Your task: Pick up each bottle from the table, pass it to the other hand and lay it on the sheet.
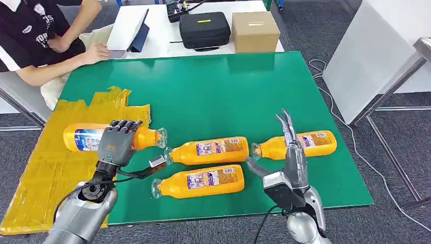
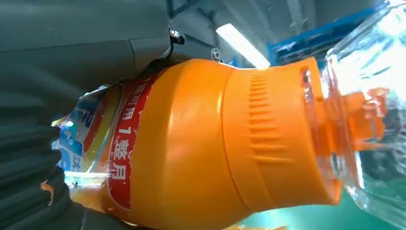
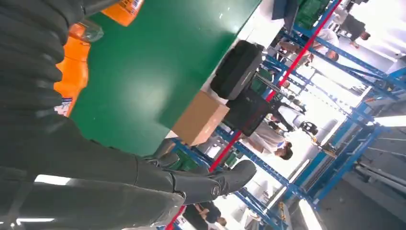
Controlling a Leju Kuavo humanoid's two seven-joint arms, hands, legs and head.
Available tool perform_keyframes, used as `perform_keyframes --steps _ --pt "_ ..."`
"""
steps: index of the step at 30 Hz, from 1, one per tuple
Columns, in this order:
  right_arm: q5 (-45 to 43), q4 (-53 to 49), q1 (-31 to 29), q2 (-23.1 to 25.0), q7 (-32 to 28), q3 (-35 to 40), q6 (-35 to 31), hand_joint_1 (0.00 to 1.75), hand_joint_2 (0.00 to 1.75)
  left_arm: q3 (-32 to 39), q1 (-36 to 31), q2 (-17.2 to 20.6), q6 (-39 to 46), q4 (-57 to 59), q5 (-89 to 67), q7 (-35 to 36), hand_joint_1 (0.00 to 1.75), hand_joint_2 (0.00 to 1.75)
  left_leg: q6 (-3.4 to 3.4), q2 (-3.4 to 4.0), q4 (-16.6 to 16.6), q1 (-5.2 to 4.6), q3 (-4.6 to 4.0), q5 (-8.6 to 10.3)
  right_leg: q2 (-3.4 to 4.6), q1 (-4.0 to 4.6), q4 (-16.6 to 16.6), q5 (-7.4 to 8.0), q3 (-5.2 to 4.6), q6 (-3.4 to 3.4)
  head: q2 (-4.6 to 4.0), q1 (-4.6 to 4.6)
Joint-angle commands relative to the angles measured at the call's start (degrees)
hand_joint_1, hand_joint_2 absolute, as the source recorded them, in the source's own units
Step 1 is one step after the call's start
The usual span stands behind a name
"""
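Head view: one bottle gripped over the sheet, three left on the green

Head view is where the layout gets read easiest. The left hand (image 1: 118,144) is seen wrapped around the body of an orange bottle (image 1: 86,138), which sits over the edge of the yellow sheet (image 1: 48,168) with its clear cap (image 1: 161,137) poking out over the green table (image 1: 213,91). The right hand (image 1: 289,157) is held with fingers spread and nothing in it, just beside the rightmost bottle (image 1: 300,144). Two more bottles (image 1: 209,150) (image 1: 203,182) are lying on their sides between the hands.

Handling-wise, the bottles are judged rigid plastic and probably full, so some weight should be expected. The glossy label film looks slippery, and being round, they'd likely roll once laid down. The clear cap seems thin and is better left alone. A grip around the labelled mid-body is what's suggested, since balance would be kept there; the left wrist view shows the shoulder tapering toward the neck, where a grip could slide off.
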Motion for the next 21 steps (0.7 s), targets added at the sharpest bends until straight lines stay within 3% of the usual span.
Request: perform_keyframes --steps 1,7,10,13,21 --pt "-0.7 2.2 0.0 0.3 0.0 -0.5 0.5 0.0 1.75 7.4 -2.4 1.2 0.2 7.6 1.4 -0.2 1.75 1.75 -0.17 0.13 0.0 0.11 0.32 -0.15 0.03 0.1 -0.1 -0.08 0.36 -0.02 -0.02 -0.02" --pt "-0.7 2.2 -0.1 0.3 0.0 -0.5 0.6 0.0 1.75 7.5 -2.5 1.0 0.2 7.7 1.4 -0.2 1.75 1.75 -0.07 0.0 0.0 0.05 0.07 -0.02 -0.05 0.05 -0.1 -0.01 0.09 0.0 -0.02 0.0" --pt "-1.0 3.1 -0.8 0.3 0.0 -0.5 1.1 0.0 1.75 11.2 -3.2 0.5 -0.3 9.0 1.9 0.9 1.75 1.75 -0.08 0.05 0.0 0.06 0.12 -0.05 -0.01 0.06 -0.1 -0.02 0.14 0.0 -0.02 0.0" --pt "-1.1 4.3 -1.4 0.8 0.0 -0.5 1.3 0.0 1.75 15.4 -3.9 1.0 -5.8 8.8 8.3 -2.5 1.75 1.75 -0.13 0.08 0.0 0.11 0.22 -0.11 -0.01 0.11 -0.1 -0.04 0.28 0.0 -0.02 0.0" --pt "-0.8 5.1 -2.5 1.8 0.3 -0.4 4.4 0.0 1.75 18.0 -2.7 2.7 -12.8 4.7 6.8 -0.8 1.75 1.75 -0.07 0.05 0.0 0.05 0.01 -0.01 0.01 0.05 0.0 0.01 0.01 -0.01 -0.02 0.0"
